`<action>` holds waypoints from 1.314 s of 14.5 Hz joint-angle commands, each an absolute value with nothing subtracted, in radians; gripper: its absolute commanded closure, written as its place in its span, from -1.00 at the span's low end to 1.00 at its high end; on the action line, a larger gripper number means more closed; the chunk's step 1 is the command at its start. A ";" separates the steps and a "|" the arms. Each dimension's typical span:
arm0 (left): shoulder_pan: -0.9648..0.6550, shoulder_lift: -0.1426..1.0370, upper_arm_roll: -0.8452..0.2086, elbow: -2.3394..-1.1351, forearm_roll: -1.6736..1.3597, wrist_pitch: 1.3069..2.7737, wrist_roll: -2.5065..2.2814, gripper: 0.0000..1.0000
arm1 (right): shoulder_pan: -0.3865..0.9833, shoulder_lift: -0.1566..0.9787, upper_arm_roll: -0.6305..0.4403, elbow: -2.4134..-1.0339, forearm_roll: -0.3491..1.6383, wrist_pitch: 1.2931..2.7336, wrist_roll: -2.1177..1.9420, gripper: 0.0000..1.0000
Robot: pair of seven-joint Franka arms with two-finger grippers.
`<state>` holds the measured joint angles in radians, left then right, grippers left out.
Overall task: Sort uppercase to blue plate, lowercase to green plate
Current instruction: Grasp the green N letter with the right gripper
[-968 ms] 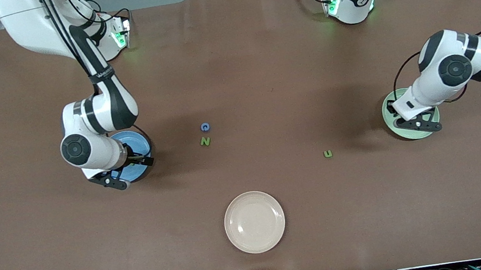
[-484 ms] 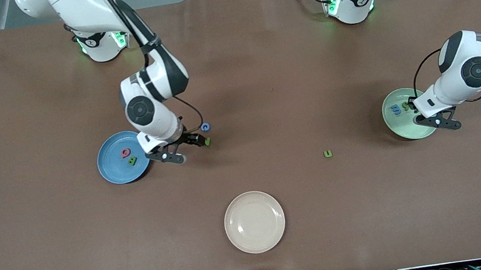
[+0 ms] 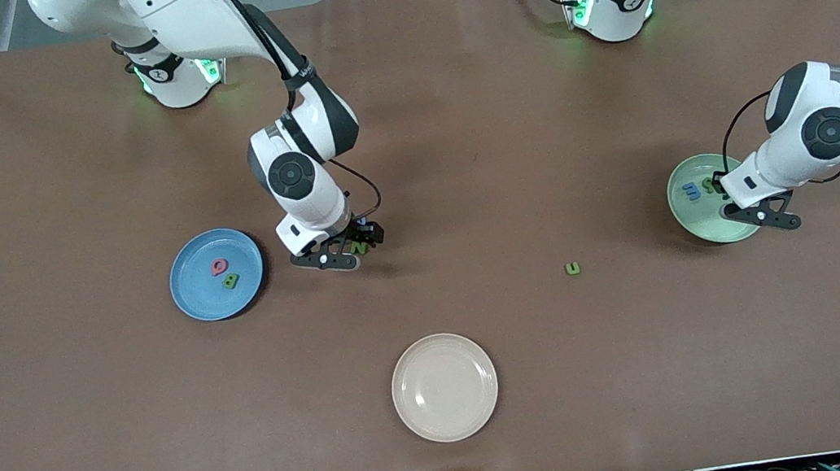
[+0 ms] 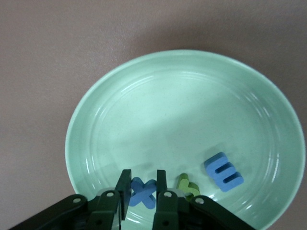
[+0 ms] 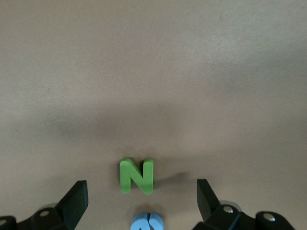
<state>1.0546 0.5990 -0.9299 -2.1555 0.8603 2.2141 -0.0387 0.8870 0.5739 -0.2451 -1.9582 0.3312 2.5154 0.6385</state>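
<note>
A: Front view, arm poses?
B: Right arm reaches from its base down to mid-table; right gripper (image 3: 357, 246) sits low over the green N (image 3: 359, 249), jaws spread wide, nothing held. Left arm is bent at the elbow, wrist dropped; left gripper (image 3: 725, 197) is over the green plate (image 3: 715, 231), fingers partly closed, holding the blue x.

A: Where are the task items?
B: Blue plate (image 3: 192, 296), toward the right arm's end, carries red Q (image 3: 219, 267) and green B (image 3: 231, 281). Green plate holds blue m (image 3: 690, 190); a green piece beside it is partly hidden by the gripper. Green u (image 3: 573, 268) lies loose on the table betw. the cream plate (image 3: 445, 387) and the green plate.

A: Left wrist view?
B: Fingers (image 4: 124, 189) close together above the plate (image 4: 96, 120); green p (image 4: 187, 185) and blue m (image 4: 223, 171) lie in it, blue x held between the fingertips.

A: Right wrist view?
B: Fingers (image 5: 74, 203) wide apart, N (image 5: 137, 175) on the cloth betw. them, untouched; blue C (image 5: 147, 223) at frame edge, just beside N.

A: Change vs. earlier frames?
B: A sec. ago the right gripper was over the blue plate; it has since crossed to the N and now hides the C in front view. Left gripper shifted only slightly over the green plate. Letters and plates unmoved.
</note>
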 commanded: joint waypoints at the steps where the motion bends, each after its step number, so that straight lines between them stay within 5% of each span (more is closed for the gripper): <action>1: 1.051 0.627 -0.911 -2.141 0.908 2.212 -0.044 0.82 | 0.903 0.603 -0.256 -1.964 0.342 2.569 0.624 -0.97; 4: 1.051 0.638 -0.905 -2.141 0.928 2.212 -0.046 0.80 | 0.916 0.612 -0.256 -1.963 0.342 2.577 0.626 -0.63; 9: 1.051 0.641 -0.904 -2.141 0.928 2.212 -0.044 0.70 | 0.908 0.615 -0.256 -1.963 0.344 2.574 0.630 0.38; 12: 1.051 0.641 -0.904 -2.140 0.928 2.212 -0.034 0.36 | 0.902 0.614 -0.258 -1.963 0.344 2.559 0.637 0.93; 14: 1.051 0.641 -0.904 -2.132 0.928 2.212 -0.028 -0.62 | 0.884 0.600 -0.264 -1.968 0.344 2.554 0.618 0.96; 15: 1.051 0.637 -0.905 -2.131 0.928 2.212 -0.028 -0.84 | 0.868 0.589 -0.265 -1.970 0.344 2.525 0.608 0.96; 19: 1.051 0.617 -0.969 -2.125 0.910 2.181 -0.040 -0.99 | 0.781 0.476 -0.296 -1.980 0.341 2.343 0.448 0.96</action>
